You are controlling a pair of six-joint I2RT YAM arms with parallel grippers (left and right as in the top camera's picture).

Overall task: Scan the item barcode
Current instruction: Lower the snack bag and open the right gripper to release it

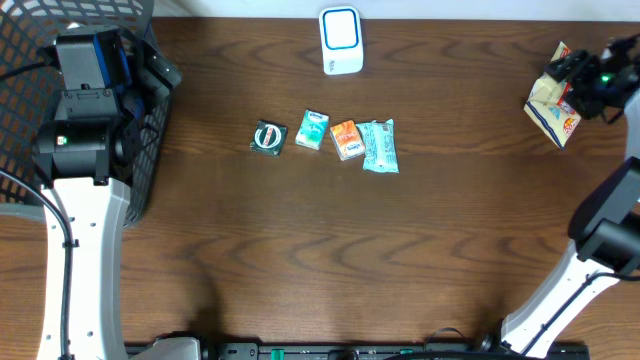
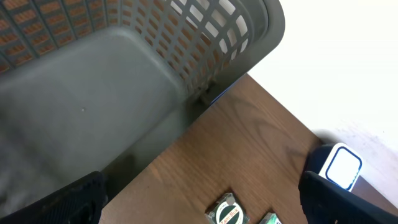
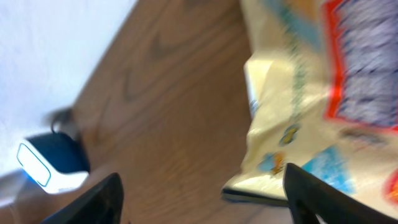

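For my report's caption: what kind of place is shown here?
Probably a mock checkout bench in a robot lab: a barcode scanner, small packaged goods in a row, and a grey basket.

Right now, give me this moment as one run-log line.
left fingers open by basket | right fingers open over snack bag lying on table | scanner apart from bag | packet row mid-table, untouched

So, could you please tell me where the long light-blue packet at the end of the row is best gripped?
Probably its near end, from straight above, jaws across the narrow width. The light-blue packet lies flat with its long side running away from the robot, and the orange packet crowds its left edge farther up; the near end looks freer.
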